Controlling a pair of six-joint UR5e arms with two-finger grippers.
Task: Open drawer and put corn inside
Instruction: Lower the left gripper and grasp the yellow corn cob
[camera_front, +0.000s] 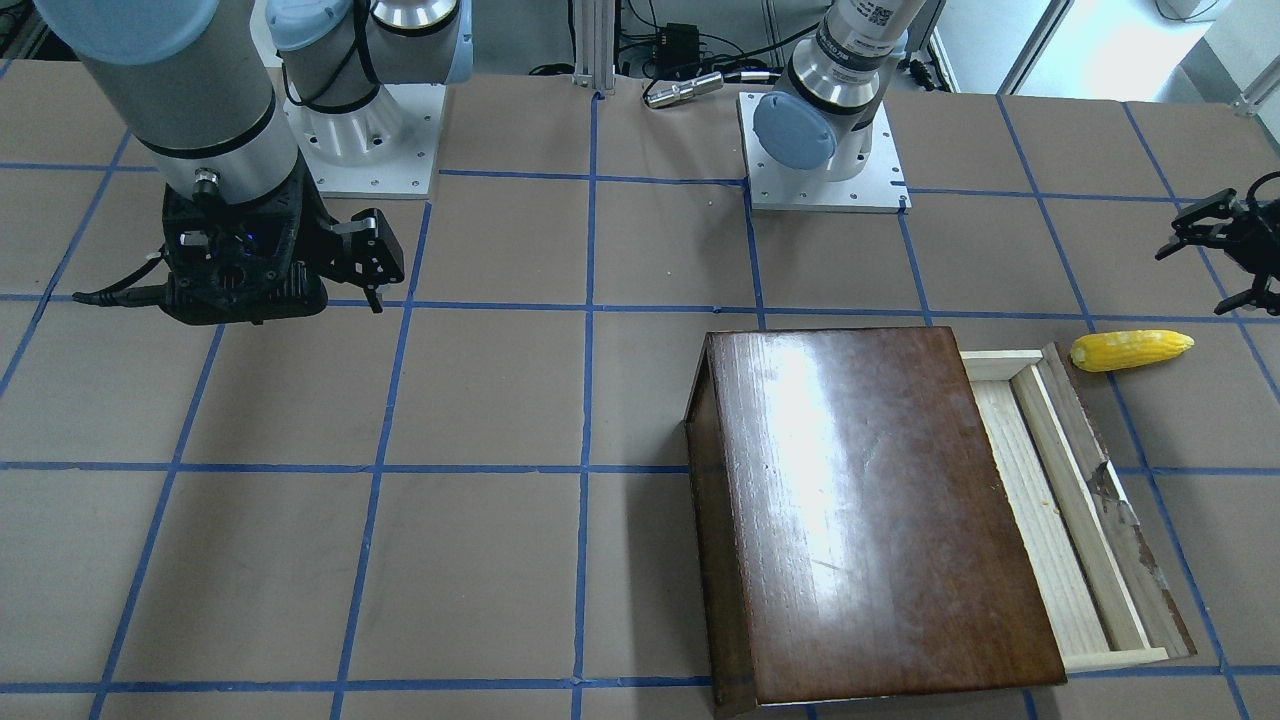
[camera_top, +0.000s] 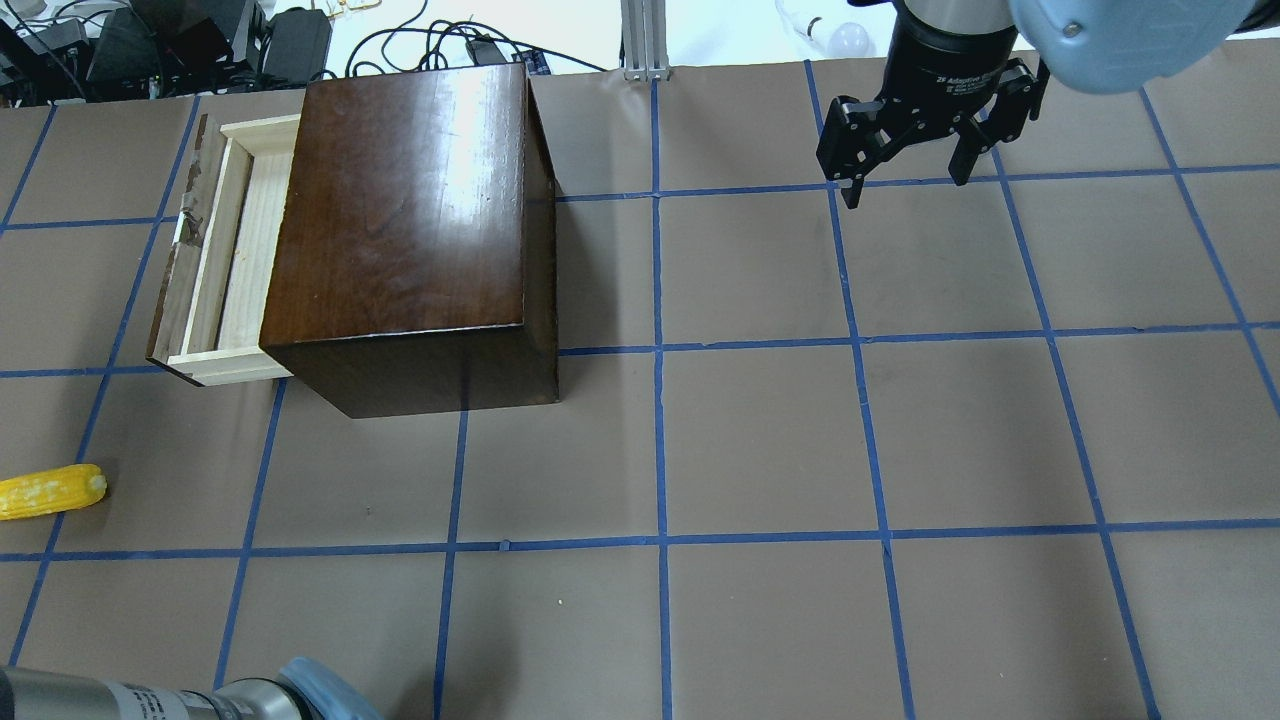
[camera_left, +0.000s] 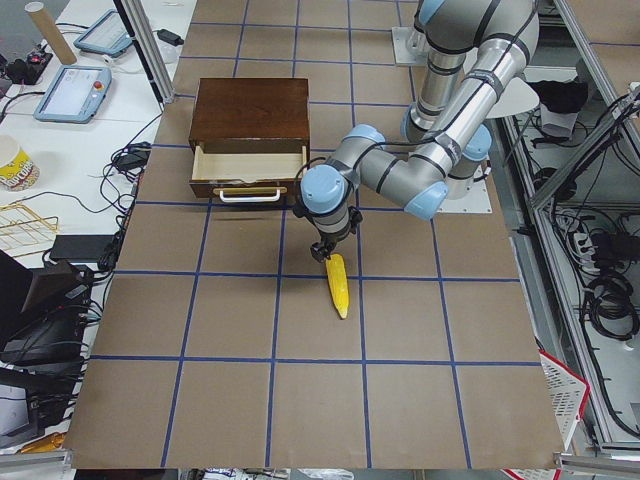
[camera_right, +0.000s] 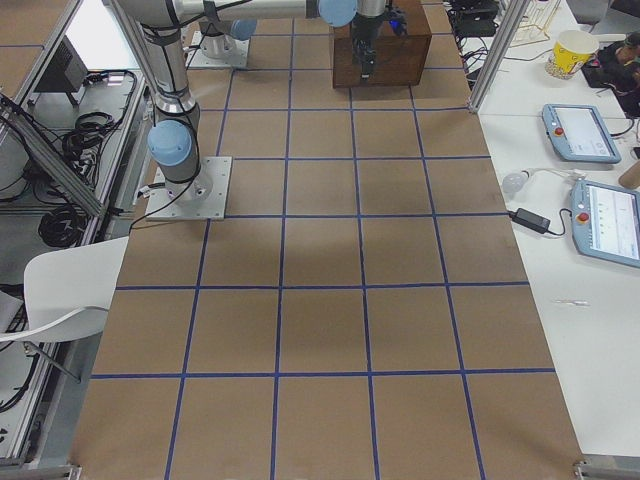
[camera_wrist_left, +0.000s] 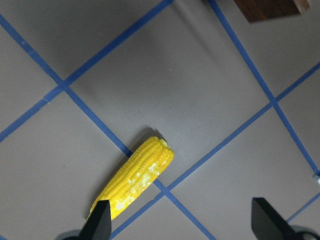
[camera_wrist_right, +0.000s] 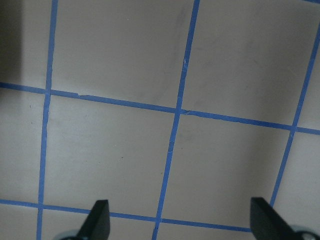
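- The drawer (camera_front: 1035, 520) sticks part way out of the dark cabinet (camera_front: 860, 500); a long thin strip of pale wood shows, and I think this gap is there so the corn can go in.
- The corn (camera_front: 1132, 350) lies flat on the table (camera_front: 480, 400), close to one end of the drawer's dark front; it is not inside, so the putting-in part is not done yet.
- The left gripper (camera_wrist_left: 182, 222) hangs over the corn with its two fingers wide apart and nothing in them; I think it is held this way so it can come down and pinch the corn.
- In the left wrist view the corn sits off to one side, with one end close to a finger (camera_wrist_left: 100, 222); the gripper may need to slide over so the corn is in the middle.
- The right gripper (camera_top: 908, 185) is well apart from all this, on the other side of the table; its fingers are spread too and hold nothing; it looks parked out of the way.
- The cabinet's top covers most of the drawer; only the thin strip is free, so I think the corn must go in lined up with it.
- The drawer's front wall, with its white handle (camera_left: 247, 195), stands between the corn and the inside; the corn has to be lifted over it.
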